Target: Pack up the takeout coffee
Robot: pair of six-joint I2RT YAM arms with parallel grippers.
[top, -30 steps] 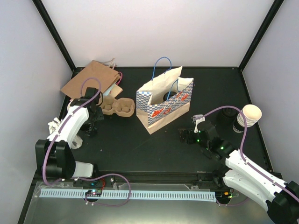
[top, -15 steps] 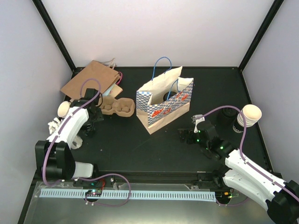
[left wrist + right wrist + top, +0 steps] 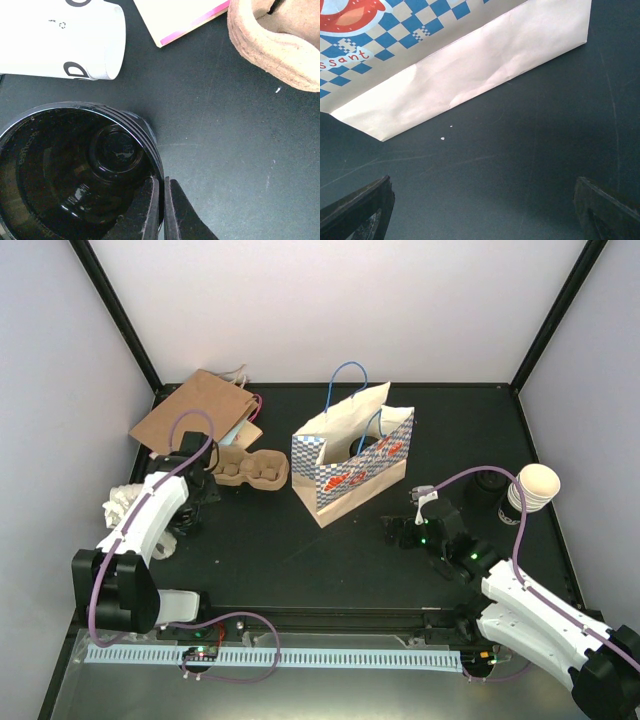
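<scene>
The checked bag (image 3: pixel 350 458) stands mid-counter (image 3: pixel 280 550). Just right of the bag, the right hand (image 3: pixel 481 195) gapes empty. Well left of the bag, the left hand (image 3: pixel 162 181) pinches the rim of the black cup. So thin a bite could slip, or tip it.

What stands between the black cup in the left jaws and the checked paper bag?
The pulp cup carrier lies between the black cup and the checked bag. Nothing else visible is in that path.
</scene>
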